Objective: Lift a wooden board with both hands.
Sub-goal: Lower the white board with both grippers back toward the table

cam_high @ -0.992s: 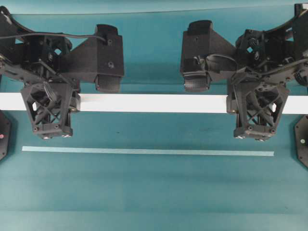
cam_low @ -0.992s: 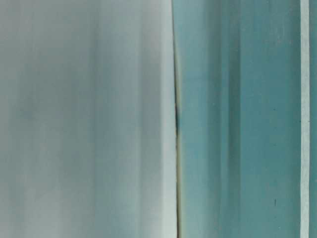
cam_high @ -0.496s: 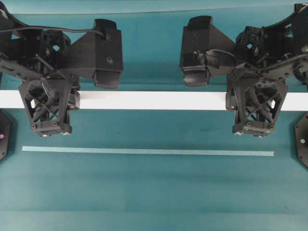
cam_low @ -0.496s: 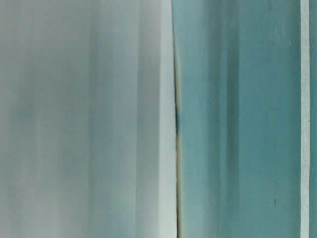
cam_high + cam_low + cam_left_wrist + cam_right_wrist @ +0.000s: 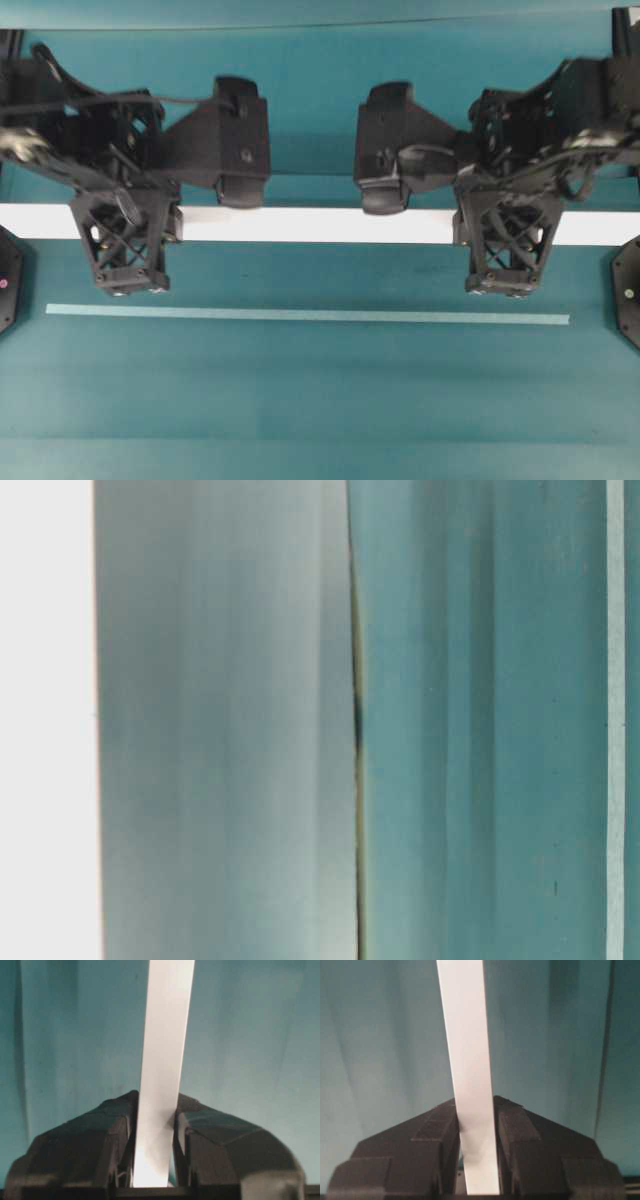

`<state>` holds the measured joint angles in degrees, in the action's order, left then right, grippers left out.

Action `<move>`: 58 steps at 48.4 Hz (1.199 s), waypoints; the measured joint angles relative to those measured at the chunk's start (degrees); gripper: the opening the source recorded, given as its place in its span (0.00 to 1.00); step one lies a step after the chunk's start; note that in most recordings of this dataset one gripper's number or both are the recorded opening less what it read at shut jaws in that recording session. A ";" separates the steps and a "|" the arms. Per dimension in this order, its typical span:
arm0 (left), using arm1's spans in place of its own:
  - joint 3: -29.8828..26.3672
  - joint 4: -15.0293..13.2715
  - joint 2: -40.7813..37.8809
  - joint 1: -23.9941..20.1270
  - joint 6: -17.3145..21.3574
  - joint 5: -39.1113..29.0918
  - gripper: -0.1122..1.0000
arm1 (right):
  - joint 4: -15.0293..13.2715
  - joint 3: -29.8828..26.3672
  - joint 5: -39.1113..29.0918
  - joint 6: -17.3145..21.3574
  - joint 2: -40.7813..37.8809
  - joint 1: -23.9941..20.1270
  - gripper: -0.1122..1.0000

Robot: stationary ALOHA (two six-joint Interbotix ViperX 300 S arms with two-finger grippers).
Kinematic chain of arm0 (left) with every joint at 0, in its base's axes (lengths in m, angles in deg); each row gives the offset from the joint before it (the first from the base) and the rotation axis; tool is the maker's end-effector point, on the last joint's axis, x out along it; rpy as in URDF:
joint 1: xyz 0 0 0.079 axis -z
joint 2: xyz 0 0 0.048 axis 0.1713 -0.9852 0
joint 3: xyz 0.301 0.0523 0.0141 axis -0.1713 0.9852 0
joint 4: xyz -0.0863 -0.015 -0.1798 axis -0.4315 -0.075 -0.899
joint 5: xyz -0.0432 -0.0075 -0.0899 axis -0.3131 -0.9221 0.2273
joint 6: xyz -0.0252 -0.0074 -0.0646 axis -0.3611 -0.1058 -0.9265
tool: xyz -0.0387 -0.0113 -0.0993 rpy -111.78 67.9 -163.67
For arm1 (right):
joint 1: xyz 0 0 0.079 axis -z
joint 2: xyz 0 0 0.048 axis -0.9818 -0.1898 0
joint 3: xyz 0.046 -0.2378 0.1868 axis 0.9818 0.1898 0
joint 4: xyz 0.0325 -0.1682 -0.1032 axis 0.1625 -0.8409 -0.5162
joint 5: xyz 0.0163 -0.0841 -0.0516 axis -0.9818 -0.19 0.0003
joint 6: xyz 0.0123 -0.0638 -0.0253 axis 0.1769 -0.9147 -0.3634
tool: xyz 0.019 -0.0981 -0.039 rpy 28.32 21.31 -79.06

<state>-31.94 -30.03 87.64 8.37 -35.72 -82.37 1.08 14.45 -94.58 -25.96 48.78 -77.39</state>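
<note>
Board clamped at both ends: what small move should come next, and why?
Probably lower both arms together, level. The left gripper and the right gripper are each shut on the board, which lies straight across above the tape.

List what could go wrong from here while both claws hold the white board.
1. The left claw and right claw each pinch the wooden board only across its narrow width; if the arms come down unevenly, it may tilt or slip out.
2. Both grips sit well in from the board's ends, so the overhanging ends could swing and strike the black mounts at the table edges.
</note>
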 measured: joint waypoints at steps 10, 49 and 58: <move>7.47 -0.09 0.35 -0.26 0.00 7.91 0.26 | -0.09 7.29 6.77 -0.26 -0.26 -0.09 0.29; 21.62 0.00 -4.04 -0.70 -0.53 26.89 0.26 | -0.09 23.20 26.46 -1.49 -3.43 0.70 0.29; 24.70 -0.09 -5.10 -0.70 -0.70 30.41 0.26 | -0.09 24.35 29.27 -1.49 -5.36 0.70 0.29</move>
<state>-7.25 -30.11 82.54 7.67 -36.42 -51.96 0.99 38.80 -65.31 -27.46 43.42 -76.69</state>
